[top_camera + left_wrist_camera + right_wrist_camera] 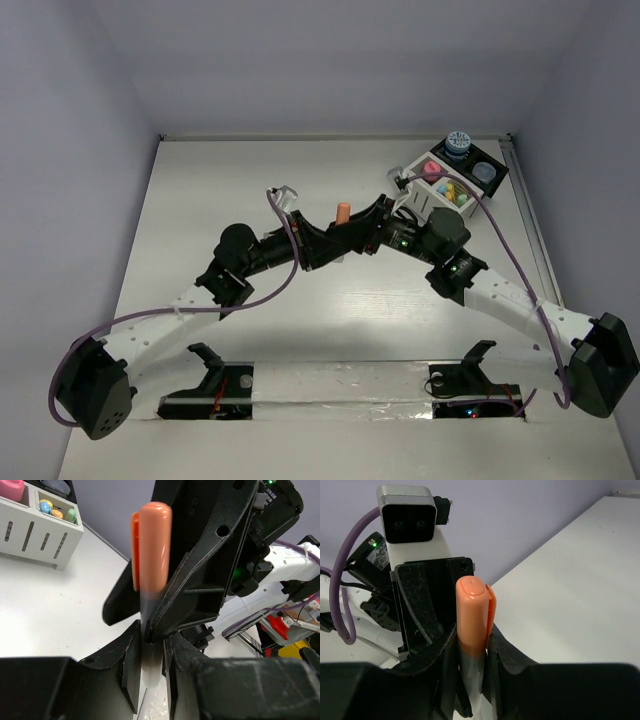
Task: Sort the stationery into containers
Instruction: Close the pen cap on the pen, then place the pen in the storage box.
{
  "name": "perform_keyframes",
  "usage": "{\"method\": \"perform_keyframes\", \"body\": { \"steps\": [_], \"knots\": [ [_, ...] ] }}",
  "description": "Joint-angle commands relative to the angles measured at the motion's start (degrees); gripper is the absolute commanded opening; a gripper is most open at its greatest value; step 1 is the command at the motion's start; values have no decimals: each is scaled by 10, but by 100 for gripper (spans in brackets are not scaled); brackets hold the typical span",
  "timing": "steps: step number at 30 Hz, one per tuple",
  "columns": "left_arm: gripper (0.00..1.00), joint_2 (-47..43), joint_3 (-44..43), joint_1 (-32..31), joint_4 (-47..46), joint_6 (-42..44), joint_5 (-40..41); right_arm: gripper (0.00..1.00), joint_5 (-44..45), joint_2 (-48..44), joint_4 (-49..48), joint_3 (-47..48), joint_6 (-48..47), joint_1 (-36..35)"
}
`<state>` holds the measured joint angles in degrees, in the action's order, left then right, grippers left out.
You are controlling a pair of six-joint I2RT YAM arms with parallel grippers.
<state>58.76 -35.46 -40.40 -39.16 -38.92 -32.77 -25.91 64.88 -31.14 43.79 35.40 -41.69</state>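
Note:
An orange-capped marker (343,212) with a white barrel stands upright above the table's middle, held between both grippers. My left gripper (148,650) is shut on the white barrel's lower end; the orange cap (152,545) rises above it. My right gripper (471,672) is shut on the barrel just below the cap (471,612). In the top view the left gripper (328,240) and right gripper (368,235) meet tip to tip. The white slatted box (425,192) with the black tray (497,185) stands at the far right.
The box holds several coloured sticks (52,510) and a pink-capped item (12,489). A blue-patterned pot (458,143) and a pale-blue item (485,171) sit in the black tray. Grey walls enclose the white table (220,180) on three sides.

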Motion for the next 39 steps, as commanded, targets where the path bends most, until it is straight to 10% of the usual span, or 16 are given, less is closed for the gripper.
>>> {"method": "perform_keyframes", "body": {
  "steps": [1,5,9,12,21,39],
  "knots": [
    [0,-15,-2,-5,-101,-22,12,33,-19,7,26,6,-21,-8],
    [0,-15,2,-5,-102,-23,6,40,-1,4,18,6,-15,-8],
    [0,-19,6,-5,-92,-20,11,3,32,-4,19,3,-12,-8],
    [0,-22,10,-5,-65,-2,23,0,71,-12,28,0,-16,-3],
    [81,-44,51,-10,-17,47,31,0,143,5,54,26,-9,81],
    [99,-116,154,-10,2,162,193,0,421,83,58,70,-145,355]
  ]
}}
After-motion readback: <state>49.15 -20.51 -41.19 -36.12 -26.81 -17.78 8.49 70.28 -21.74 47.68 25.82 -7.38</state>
